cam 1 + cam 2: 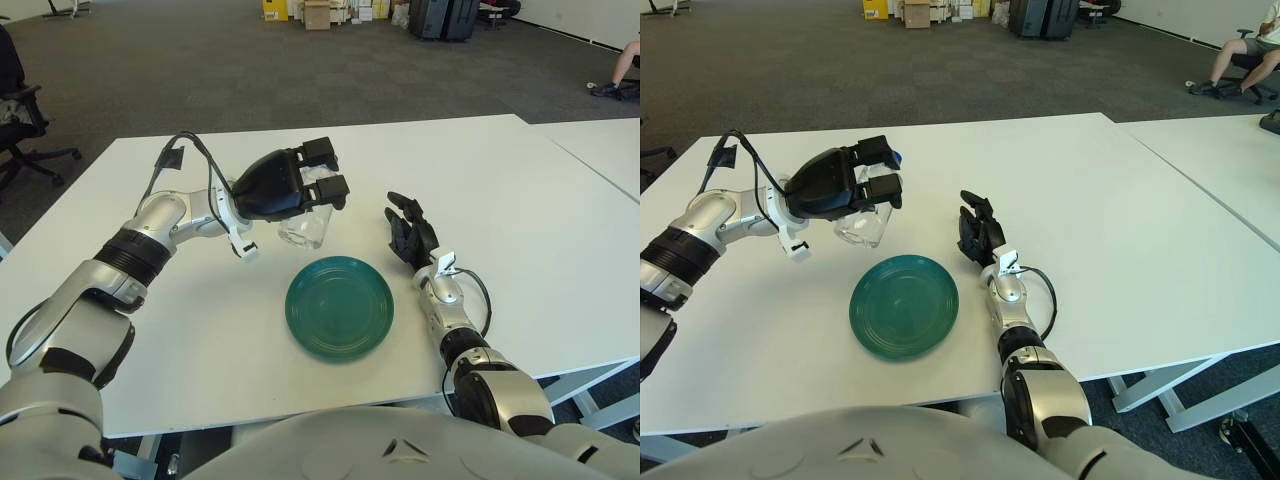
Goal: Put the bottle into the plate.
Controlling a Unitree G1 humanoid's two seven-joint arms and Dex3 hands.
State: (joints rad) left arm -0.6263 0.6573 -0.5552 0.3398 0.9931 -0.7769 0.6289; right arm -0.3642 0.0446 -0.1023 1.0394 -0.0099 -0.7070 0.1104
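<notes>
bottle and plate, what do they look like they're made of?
Bottle: clear and see-through, the table shows through it, so probably thin plastic, though glass can't be ruled out. It is held by the left hand just behind the plate.
Plate: dark green, opaque, with a soft sheen and faint concentric rings; looks like glazed ceramic or hard plastic. The right hand shows to its right.

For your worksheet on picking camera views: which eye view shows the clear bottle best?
The right eye view: the bottle hangs below the left hand, its blue cap visible behind the fingers. In the left eye view the bottle's lower part shows but no cap.
</notes>
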